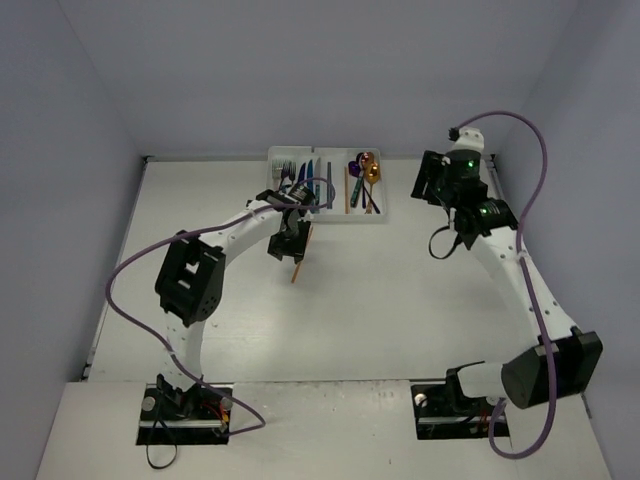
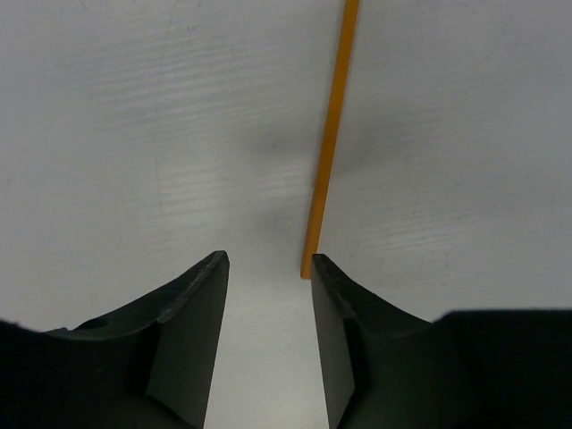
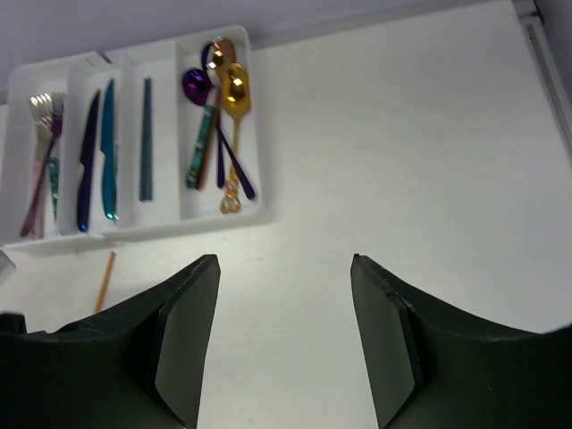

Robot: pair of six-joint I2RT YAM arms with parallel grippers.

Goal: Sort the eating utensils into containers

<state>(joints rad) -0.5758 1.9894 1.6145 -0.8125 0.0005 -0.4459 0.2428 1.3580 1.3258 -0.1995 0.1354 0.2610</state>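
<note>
An orange chopstick [image 1: 300,256] lies alone on the table just in front of the white cutlery tray [image 1: 350,219]. My left gripper [image 1: 288,245] is open and empty, low over it. In the left wrist view the chopstick [image 2: 329,143] runs away from me, and its near end lies just by my right fingertip [image 2: 319,265]. The tray [image 3: 161,228] holds forks [image 3: 40,152], blue and teal knives [image 3: 98,147], a teal chopstick [image 3: 146,138], and purple, copper and gold spoons [image 3: 222,98], each kind in its own compartment. My right gripper [image 3: 286,264] is open and empty, above the table right of the tray.
The tray stands against the table's far edge, below the back wall. The right arm [image 1: 520,270] stretches along the right side of the table. The orange chopstick also shows in the right wrist view [image 3: 105,281], below the tray.
</note>
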